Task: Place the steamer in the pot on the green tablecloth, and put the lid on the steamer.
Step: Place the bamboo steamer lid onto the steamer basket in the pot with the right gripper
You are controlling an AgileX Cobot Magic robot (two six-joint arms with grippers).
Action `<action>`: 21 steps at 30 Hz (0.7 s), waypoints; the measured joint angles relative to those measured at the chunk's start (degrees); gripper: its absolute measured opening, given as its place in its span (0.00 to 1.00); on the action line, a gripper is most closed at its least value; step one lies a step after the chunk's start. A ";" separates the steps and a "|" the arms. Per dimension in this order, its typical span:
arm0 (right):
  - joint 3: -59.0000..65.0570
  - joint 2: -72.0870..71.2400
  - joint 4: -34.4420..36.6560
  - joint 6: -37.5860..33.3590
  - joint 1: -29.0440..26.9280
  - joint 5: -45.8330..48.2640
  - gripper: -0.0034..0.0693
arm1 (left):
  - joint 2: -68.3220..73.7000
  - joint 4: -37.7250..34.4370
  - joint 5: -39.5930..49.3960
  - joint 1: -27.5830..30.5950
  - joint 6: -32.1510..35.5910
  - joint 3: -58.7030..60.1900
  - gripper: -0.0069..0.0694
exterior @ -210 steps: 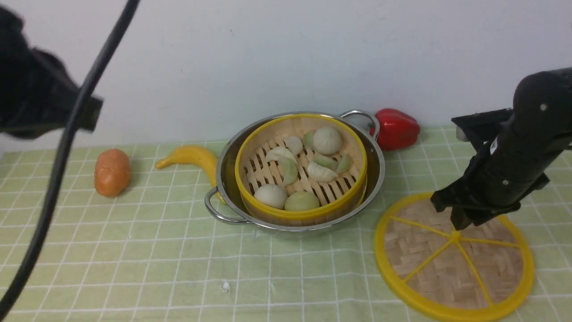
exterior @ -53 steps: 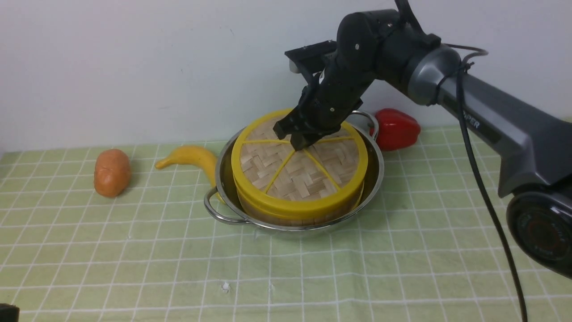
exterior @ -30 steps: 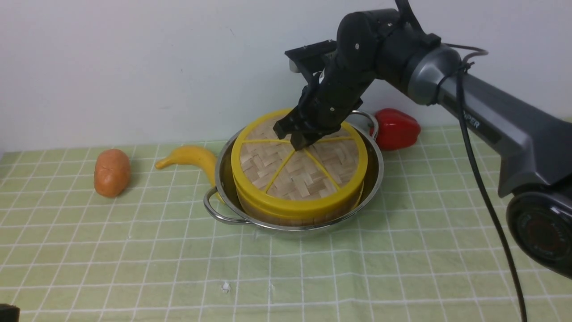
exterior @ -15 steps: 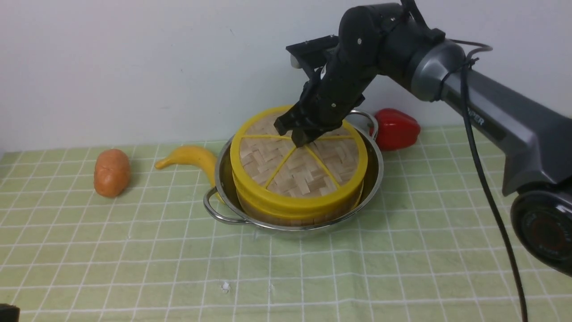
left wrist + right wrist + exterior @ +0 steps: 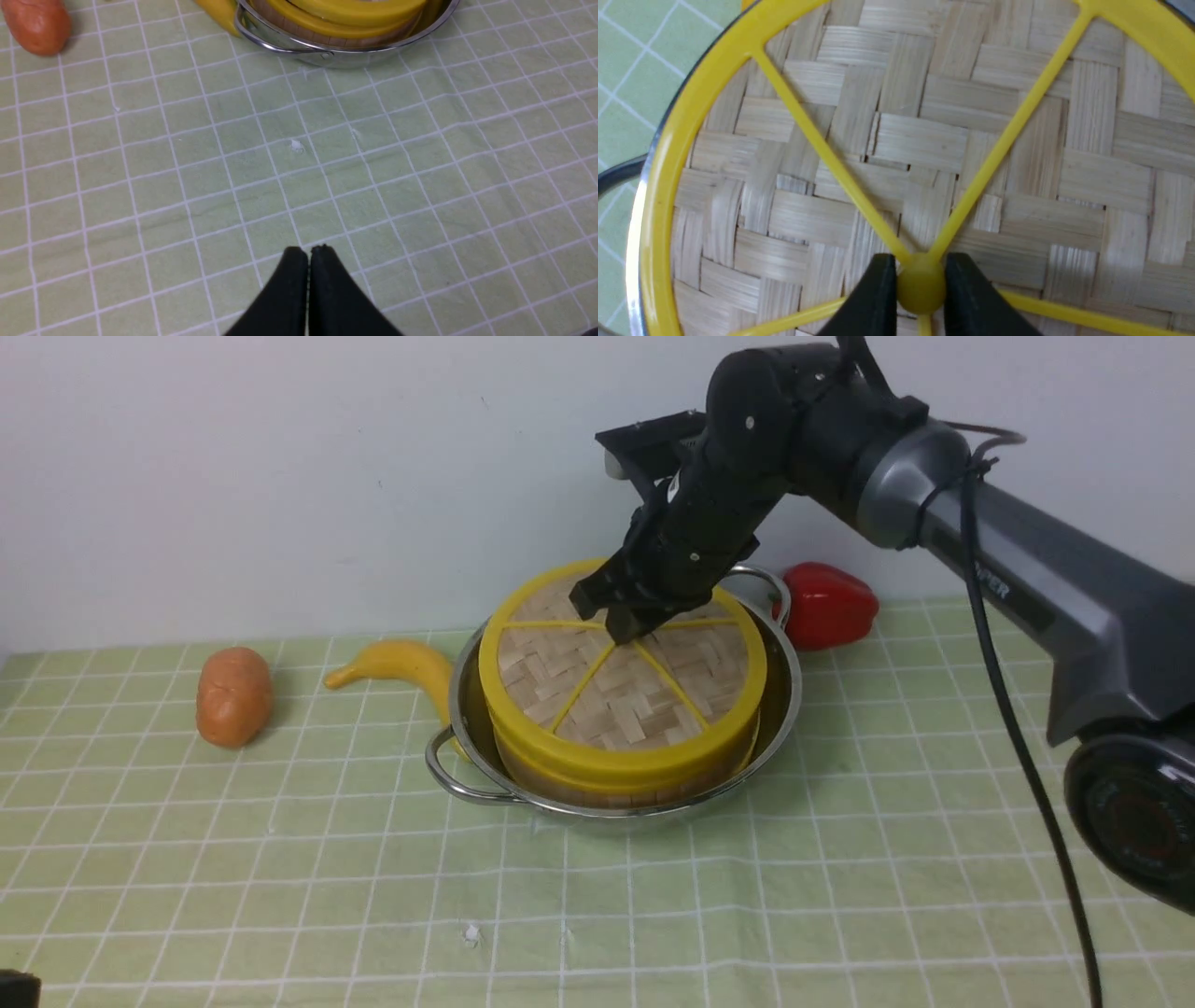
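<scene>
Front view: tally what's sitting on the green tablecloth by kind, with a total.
Produce: 3 (orange item, banana, red pepper)
Metal pot: 1
Bamboo pieces: 2 (steamer, lid)
Total: 6

A plain off-white wall (image 5: 280, 467) closes the far side of the scene, matte and bare apart from a few faint dark specks, under soft, even light that leaves it slightly greyer toward its foot.
</scene>
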 joint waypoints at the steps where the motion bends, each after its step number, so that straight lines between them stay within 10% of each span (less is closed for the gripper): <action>1: 0.00 0.27 0.12 0.00 0.00 -0.18 0.25 | 0.00 0.00 0.00 0.00 0.00 0.00 0.09; 21: -0.05 0.97 1.40 -0.05 0.00 -1.20 0.31 | 0.00 0.00 0.00 0.00 0.00 0.00 0.09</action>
